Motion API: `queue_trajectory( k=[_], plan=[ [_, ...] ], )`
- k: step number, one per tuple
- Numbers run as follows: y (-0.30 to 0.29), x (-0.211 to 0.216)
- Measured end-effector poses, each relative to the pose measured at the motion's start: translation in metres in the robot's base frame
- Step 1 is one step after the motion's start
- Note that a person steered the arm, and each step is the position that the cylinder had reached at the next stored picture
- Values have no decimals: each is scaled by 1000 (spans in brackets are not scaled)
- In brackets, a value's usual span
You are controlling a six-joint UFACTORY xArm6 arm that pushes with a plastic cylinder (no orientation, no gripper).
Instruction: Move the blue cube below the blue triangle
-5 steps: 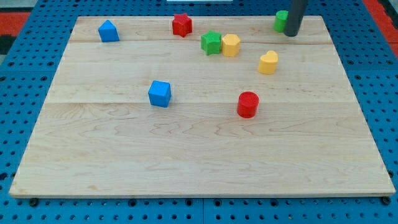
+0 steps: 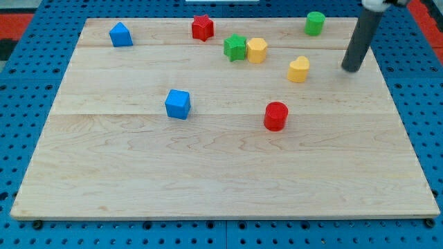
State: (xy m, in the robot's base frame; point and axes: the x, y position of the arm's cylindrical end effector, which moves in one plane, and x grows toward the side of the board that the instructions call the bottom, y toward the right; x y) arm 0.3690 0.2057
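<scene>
The blue cube (image 2: 178,104) lies on the wooden board (image 2: 208,173) left of centre. The blue triangle (image 2: 121,34) lies near the board's top left corner, up and to the left of the cube. My tip (image 2: 351,68) is at the view's right, far from both blue blocks, just right of the yellow heart (image 2: 298,70) and below the green cylinder (image 2: 315,23).
A red star (image 2: 202,27) lies at the top middle. A green star (image 2: 235,48) and a yellow hexagon (image 2: 257,50) touch side by side. A red cylinder (image 2: 275,115) lies right of centre. Blue pegboard surrounds the board.
My tip has moved down and to the right, away from the green cylinder. No block has moved.
</scene>
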Motion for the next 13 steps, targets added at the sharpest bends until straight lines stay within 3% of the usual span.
queue_trajectory(
  k=[2,4,5,6,8,9,11,13],
  plan=[
    [-194,20],
    [-249,83],
    [-344,54],
    [-384,29],
    [-310,33],
    [-299,-4],
    [-380,-26],
    [-396,-23]
  ],
)
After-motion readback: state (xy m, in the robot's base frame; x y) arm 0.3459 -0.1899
